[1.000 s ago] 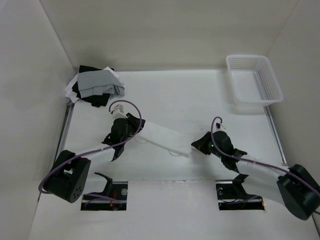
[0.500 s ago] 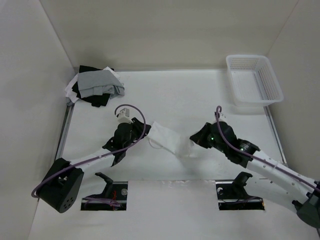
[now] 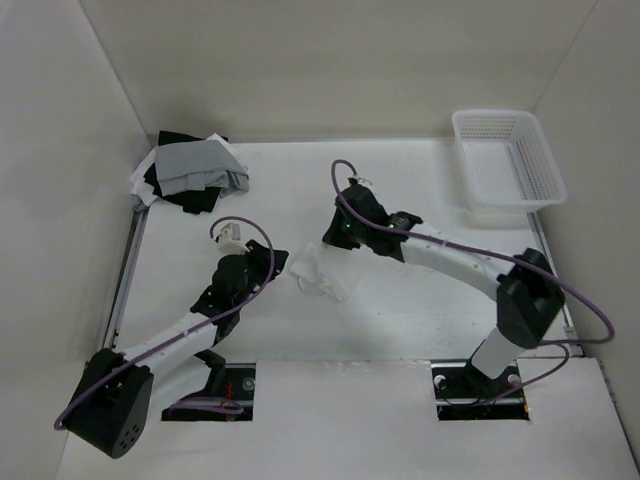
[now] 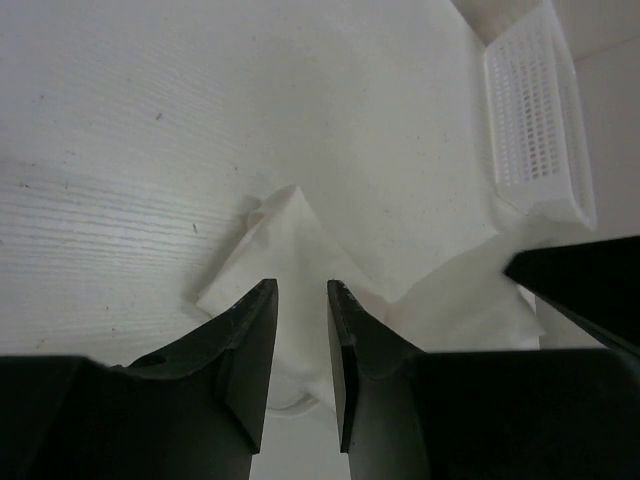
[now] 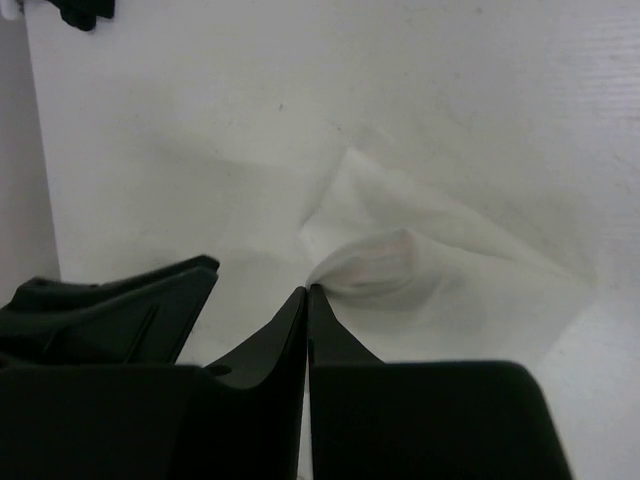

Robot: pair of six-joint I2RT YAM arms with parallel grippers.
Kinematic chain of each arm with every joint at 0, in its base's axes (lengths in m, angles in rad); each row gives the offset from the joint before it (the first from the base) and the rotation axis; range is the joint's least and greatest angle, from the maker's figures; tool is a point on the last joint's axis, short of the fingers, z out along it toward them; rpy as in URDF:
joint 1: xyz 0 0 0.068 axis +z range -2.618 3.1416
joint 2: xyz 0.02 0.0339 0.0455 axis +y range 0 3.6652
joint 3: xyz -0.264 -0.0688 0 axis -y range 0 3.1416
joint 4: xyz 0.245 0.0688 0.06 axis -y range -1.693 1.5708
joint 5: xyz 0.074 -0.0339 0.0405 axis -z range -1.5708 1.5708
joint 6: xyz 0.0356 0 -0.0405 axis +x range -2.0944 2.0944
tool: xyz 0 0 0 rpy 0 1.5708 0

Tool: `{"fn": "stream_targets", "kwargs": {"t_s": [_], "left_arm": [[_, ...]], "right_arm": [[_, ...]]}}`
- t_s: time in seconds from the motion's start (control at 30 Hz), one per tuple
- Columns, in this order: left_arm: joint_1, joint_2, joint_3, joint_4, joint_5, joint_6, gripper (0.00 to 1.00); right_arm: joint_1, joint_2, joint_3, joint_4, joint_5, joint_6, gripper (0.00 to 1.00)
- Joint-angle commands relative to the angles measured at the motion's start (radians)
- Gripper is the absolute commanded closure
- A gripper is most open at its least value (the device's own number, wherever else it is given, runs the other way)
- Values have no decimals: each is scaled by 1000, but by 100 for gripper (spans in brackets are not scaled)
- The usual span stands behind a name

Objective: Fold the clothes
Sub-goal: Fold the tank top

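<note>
though partly folded, plain white garment

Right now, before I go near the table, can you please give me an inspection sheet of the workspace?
Surface: white table, no spills seen.
Job's things: white garment, partly folded between the two grippers, not finished.
Clutter: heap of clothes at far left corner; white basket at far right.
Grippers: left gripper over the garment, jaws slightly apart, grip unclear; right gripper shut on a raised fold of it.
Cables: purple cables looped along both arms.
Surroundings: white walls on three sides.
</note>
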Motion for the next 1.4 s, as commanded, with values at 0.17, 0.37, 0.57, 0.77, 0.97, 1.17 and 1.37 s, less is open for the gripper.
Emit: {"fn": "stream_targets", "kwargs": {"t_s": [0.17,0.37,0.57,0.77,0.97,1.17,1.37], "left_arm": [[76,-148,-30,-63,14,8,73],[75,-147,15,-89,12,25,73],[-45,-6,111,-55,-8,57,70],[-115,22,135,-101,-89,113,66],[-59,-56,129,-257,-149,145,58],[30,-160,89,-383,-155,134,52],[130,-211,52,-468,-138,110,50]], "right_arm": [[75,285,250,10,-27,-19,77],[81,133,129,186,-39,-12,55],[67,-144,-207,328,-24,-57,78],[-3,-521,-656,469,129,-117,100],[-227,-729,-838,587,110,-118,68],[-402,-676,-864,740,65,-158,30],[-419,-597,-950,857,68,-121,20]]}}
